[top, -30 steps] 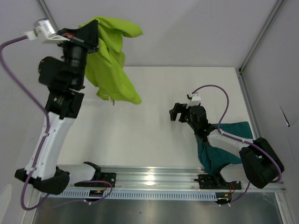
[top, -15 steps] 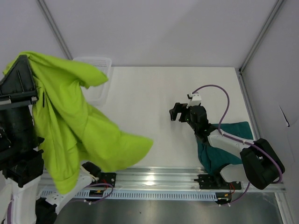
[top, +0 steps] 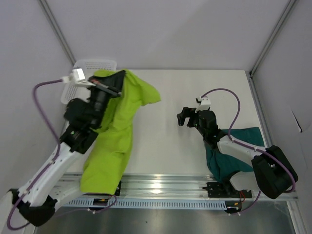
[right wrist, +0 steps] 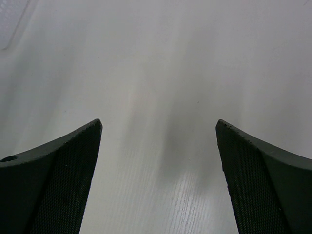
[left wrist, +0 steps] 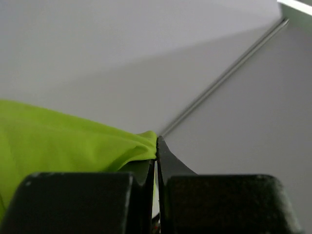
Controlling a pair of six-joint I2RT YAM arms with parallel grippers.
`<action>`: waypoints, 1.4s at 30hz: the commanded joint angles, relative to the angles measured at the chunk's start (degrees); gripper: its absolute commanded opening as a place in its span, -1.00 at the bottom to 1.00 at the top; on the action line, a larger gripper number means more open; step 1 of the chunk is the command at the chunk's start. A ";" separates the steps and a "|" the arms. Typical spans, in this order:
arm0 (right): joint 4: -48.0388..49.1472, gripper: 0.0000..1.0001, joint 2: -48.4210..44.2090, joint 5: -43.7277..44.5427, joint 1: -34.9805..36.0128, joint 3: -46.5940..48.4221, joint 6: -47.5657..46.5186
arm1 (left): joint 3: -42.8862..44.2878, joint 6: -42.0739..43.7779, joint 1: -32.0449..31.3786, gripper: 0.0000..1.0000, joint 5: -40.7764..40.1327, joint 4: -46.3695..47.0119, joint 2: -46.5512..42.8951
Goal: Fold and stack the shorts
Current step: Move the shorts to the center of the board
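Beside the white mesh basket [top: 92,66], lime shorts [top: 114,131] are hanging from the left end effector [left wrist: 156,148], whose jaws are pinching the fabric tightly. Far across the worktop [top: 161,97] from the basket, teal shorts [top: 248,135] are lying under the right arm; the right end effector [top: 183,117] is gaping wide, holding nothing.

Soft, matt cloth lime shorts [top: 114,141]
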 commanded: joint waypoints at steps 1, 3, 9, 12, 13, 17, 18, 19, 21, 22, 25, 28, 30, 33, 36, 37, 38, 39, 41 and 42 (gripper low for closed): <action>1.37 0.99 -1.37 1.42 -0.39 0.82 -0.92 | 3.20 2.81 -5.80 -1.00 -1.78 5.03 6.09; 1.37 0.99 -1.72 1.42 -0.48 0.56 -0.66 | 6.72 2.55 -6.08 -0.97 1.37 1.78 11.71; 1.64 0.99 -3.31 1.34 -1.53 -0.41 0.22 | 21.39 1.84 -5.99 0.98 2.53 -16.24 22.10; 1.64 0.99 -4.01 1.86 -1.79 -0.94 0.75 | 21.68 2.98 -5.90 0.98 2.80 -18.88 21.41; 1.64 0.99 -4.27 2.56 -2.06 -1.11 1.01 | 21.68 3.16 -5.81 0.98 2.01 -19.58 20.88; 1.72 0.99 -5.33 3.44 -2.58 -1.82 2.15 | 21.33 4.56 -5.29 0.98 0.95 -26.07 18.33; 1.81 0.99 -5.59 3.18 -2.85 -1.90 2.24 | 21.24 4.83 -5.02 0.98 0.86 -27.31 17.46; 1.64 0.99 -5.77 3.18 -2.94 -1.91 2.33 | 20.11 5.35 -5.02 0.98 0.86 -28.28 17.01; 1.46 0.99 -5.86 3.01 -3.03 -1.99 2.51 | 18.52 5.53 -4.67 0.98 1.04 -30.92 16.22; 1.64 0.99 -6.03 2.57 -3.11 -2.17 2.51 | 16.16 5.53 -4.58 0.98 1.12 -31.80 15.96; 2.42 0.99 -4.90 -0.59 -3.20 -1.82 2.07 | 13.34 5.27 -2.22 0.98 4.19 -36.37 18.40; 2.17 0.99 -2.35 -4.72 -3.03 0.20 1.46 | 8.24 4.66 3.66 0.98 14.10 -38.57 22.18; -0.46 0.99 1.16 -4.99 -2.76 3.08 1.63 | 3.34 4.65 7.87 0.98 20.25 -36.74 26.22; -4.51 0.99 6.00 -3.59 -2.85 6.95 1.98 | -0.28 4.65 9.92 0.98 22.75 -33.92 30.88; -8.55 0.99 10.74 -2.45 -2.94 10.91 2.77 | -1.61 4.39 10.36 0.98 22.75 -30.58 34.65; -11.08 0.98 11.89 -1.84 -3.02 12.06 2.77 | -1.70 4.30 10.36 0.98 22.22 -30.14 35.89; -12.67 0.98 13.29 -1.22 -3.03 13.37 3.12 | -1.70 4.13 10.53 0.98 21.96 -29.96 37.03; -14.08 0.97 15.91 -0.69 -3.03 14.61 3.21 | -1.70 4.04 10.62 0.98 21.69 -29.61 39.48; -18.74 0.96 18.48 1.32 -3.03 18.47 3.91 | -2.49 3.34 11.50 0.93 22.13 -27.95 41.69; -19.71 0.96 19.53 1.51 -3.11 19.44 4.09 | -2.58 2.99 11.94 0.91 22.57 -27.16 42.75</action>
